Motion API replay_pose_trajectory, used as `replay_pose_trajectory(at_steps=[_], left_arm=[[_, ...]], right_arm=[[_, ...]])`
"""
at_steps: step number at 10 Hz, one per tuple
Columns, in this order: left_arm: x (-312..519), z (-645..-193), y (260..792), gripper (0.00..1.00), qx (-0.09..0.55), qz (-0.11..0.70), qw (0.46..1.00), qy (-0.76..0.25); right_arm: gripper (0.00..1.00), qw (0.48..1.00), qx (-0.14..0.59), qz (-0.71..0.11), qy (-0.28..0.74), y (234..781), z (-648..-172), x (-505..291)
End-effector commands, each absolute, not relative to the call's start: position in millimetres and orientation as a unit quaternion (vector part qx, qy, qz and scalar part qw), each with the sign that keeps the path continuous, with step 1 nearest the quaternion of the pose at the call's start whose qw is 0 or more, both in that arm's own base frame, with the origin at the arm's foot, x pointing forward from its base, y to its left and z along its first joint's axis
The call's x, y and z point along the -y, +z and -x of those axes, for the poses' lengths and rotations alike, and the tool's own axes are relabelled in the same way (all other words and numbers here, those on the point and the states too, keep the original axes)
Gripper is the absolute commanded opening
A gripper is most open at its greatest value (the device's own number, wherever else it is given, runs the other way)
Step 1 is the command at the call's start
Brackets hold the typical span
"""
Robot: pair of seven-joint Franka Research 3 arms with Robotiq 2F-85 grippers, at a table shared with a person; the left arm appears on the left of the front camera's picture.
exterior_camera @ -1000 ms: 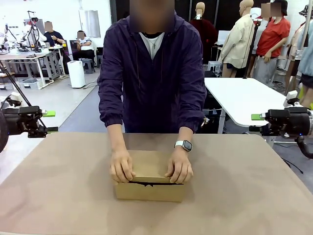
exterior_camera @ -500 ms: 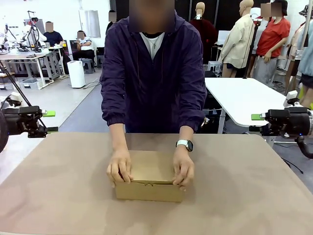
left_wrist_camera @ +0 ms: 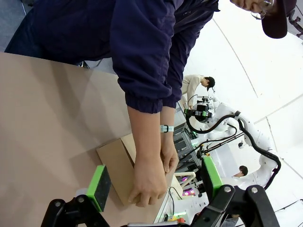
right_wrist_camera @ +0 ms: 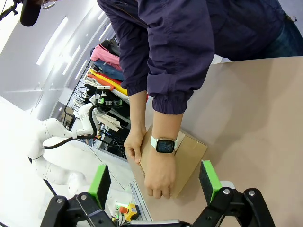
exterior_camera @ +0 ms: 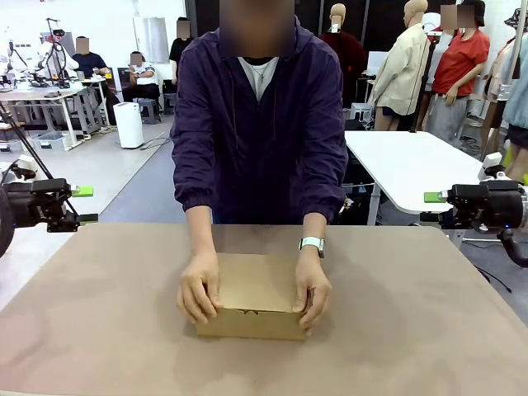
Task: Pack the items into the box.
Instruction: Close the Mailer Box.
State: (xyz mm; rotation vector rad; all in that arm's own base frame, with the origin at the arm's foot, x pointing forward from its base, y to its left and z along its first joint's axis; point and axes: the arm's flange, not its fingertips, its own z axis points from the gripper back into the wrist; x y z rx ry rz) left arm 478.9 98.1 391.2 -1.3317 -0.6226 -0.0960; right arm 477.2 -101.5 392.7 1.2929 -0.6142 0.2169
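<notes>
The box [exterior_camera: 252, 301] sits shut in the middle of the table [exterior_camera: 412, 330], nearer the robot's edge, its long side running left to right. The person's hands [exterior_camera: 200, 287] hold both ends. The left pincer [exterior_camera: 82, 205] and right pincer [exterior_camera: 435, 198] wait wide open and empty by the table's far corners, about equally far.

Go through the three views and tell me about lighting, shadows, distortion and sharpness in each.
Front view: even overhead light, a soft shadow around the box on the table, everything sharp. Left wrist view: rolled sideways, wide-angle bending of the background, bright washed-out white ceiling and walls, box and the person's hands in focus. Right wrist view: likewise rolled and curved, glare from ceiling strips, the watch crisp.
</notes>
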Motion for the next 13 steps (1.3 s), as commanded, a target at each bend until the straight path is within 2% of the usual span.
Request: replay_pose_trajectory(at_steps=[1, 13], left_arm=[[-99.4, -476.8, 395.3, 1.00, 0.281, 0.604, 0.744, -0.049], [-99.4, -476.8, 395.3, 1.00, 0.281, 0.604, 0.744, -0.049]], right_arm=[[1.00, 0.746, 0.283, -0.595, 0.100, 396.7, -476.4, 101.0], [1.00, 0.746, 0.283, -0.595, 0.100, 396.7, -476.4, 101.0]])
